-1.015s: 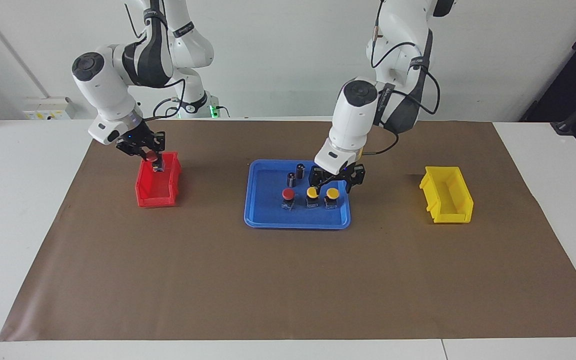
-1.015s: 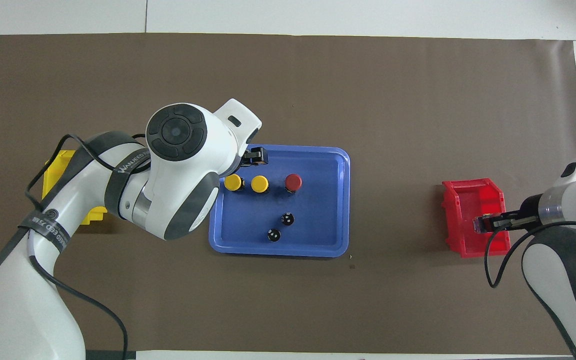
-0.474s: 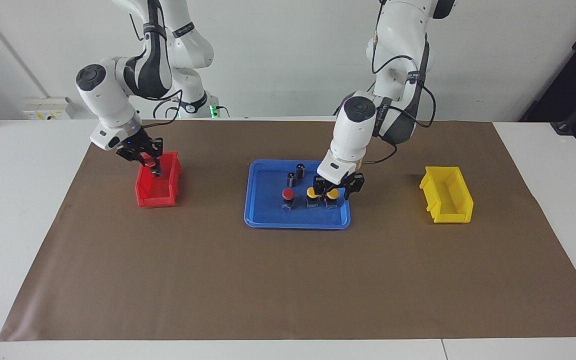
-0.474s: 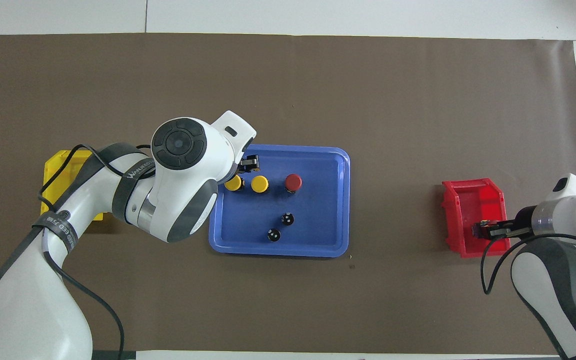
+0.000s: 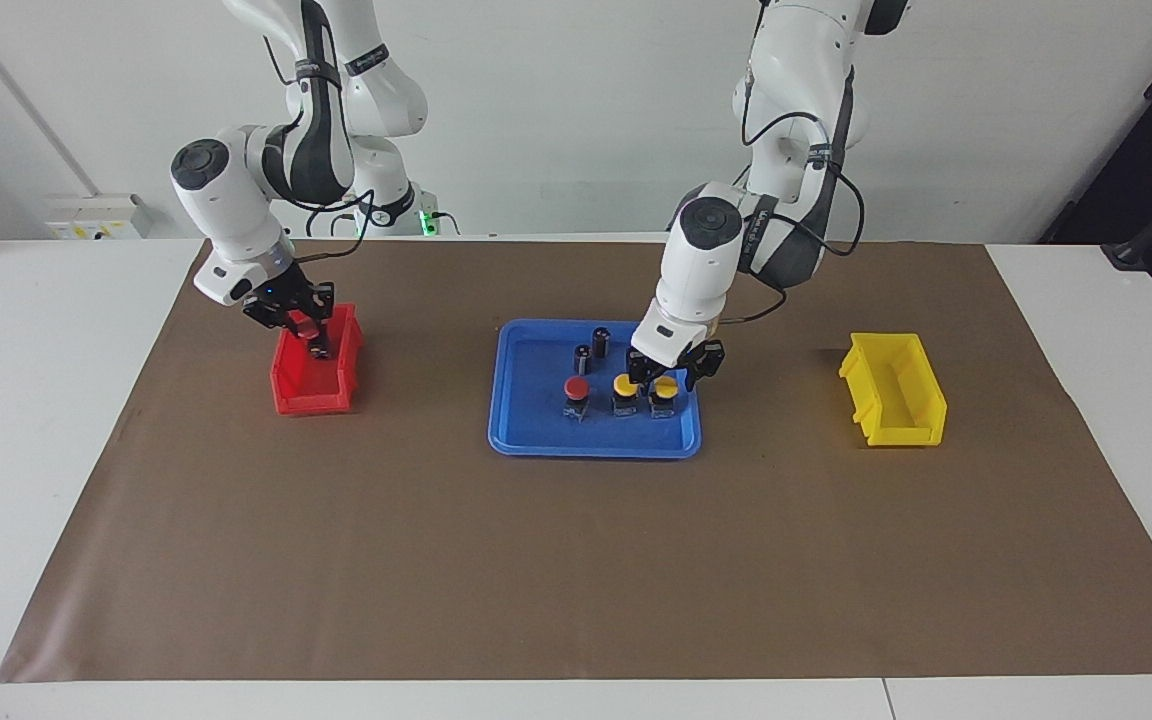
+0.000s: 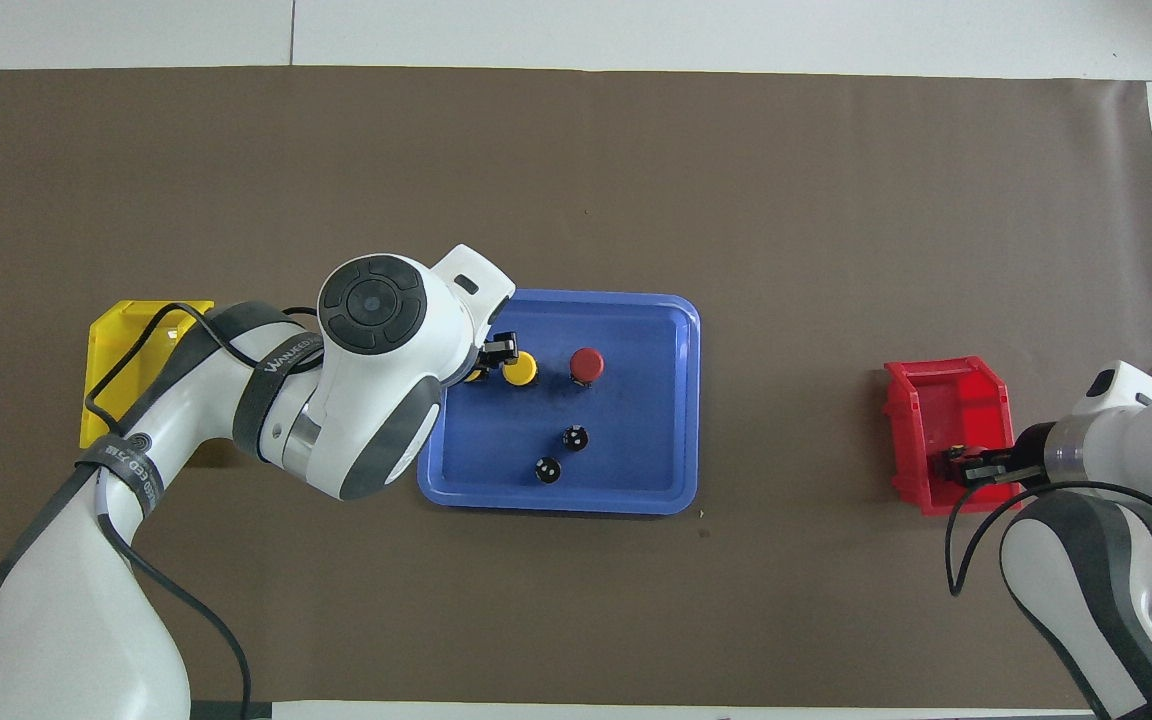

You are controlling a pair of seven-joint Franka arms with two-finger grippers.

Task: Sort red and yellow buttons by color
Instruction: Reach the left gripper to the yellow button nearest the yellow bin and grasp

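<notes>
Now lowered onto the outer yellow button [image 5: 667, 384] in the blue tray [image 5: 536, 440], left gripper [image 5: 669, 377] narrowing around it, grasp unconfirmed; right gripper [image 5: 313, 335] dipped into red bin [image 5: 288, 400], pinching red button [image 5: 308, 328], release imminent.

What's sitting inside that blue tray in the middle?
In the blue plastic tray: a red-capped push button, two yellow-capped push buttons, and two dark silver-topped cylinders. The left hand partly covers one yellow button.

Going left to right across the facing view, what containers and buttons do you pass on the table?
red bin → blue tray → red button → first yellow button → second yellow button, with the left gripper on it → yellow bin
</notes>
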